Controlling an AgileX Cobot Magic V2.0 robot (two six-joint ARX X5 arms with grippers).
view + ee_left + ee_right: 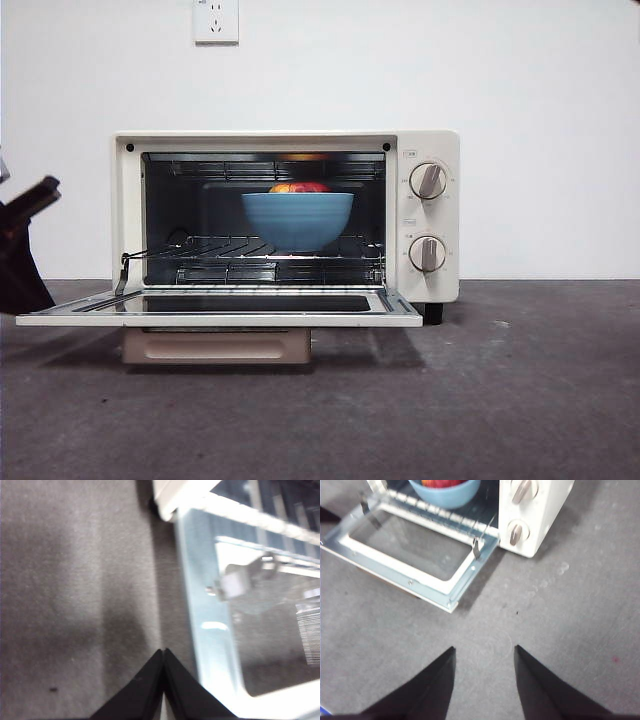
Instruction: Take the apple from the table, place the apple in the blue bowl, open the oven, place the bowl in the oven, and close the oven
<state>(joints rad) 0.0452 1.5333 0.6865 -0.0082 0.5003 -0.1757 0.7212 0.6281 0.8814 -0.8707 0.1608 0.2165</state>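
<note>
Beside the oven (290,215) door, left gripper (163,652) fingers clenched empty, right gripper (484,652) released; a careless lift could jolt blue bowl (298,218) and apple (299,187).

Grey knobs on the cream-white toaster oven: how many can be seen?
2. The upper grey knob and the lower grey knob sit one above the other on the cream-white toaster oven's panel, beside the open door. None appears hidden.

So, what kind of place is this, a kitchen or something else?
Probably a test bench, not a real kitchen. The oven stands alone on a bare grey table against a plain white wall with one socket, and black robot jaws reach in.
</note>
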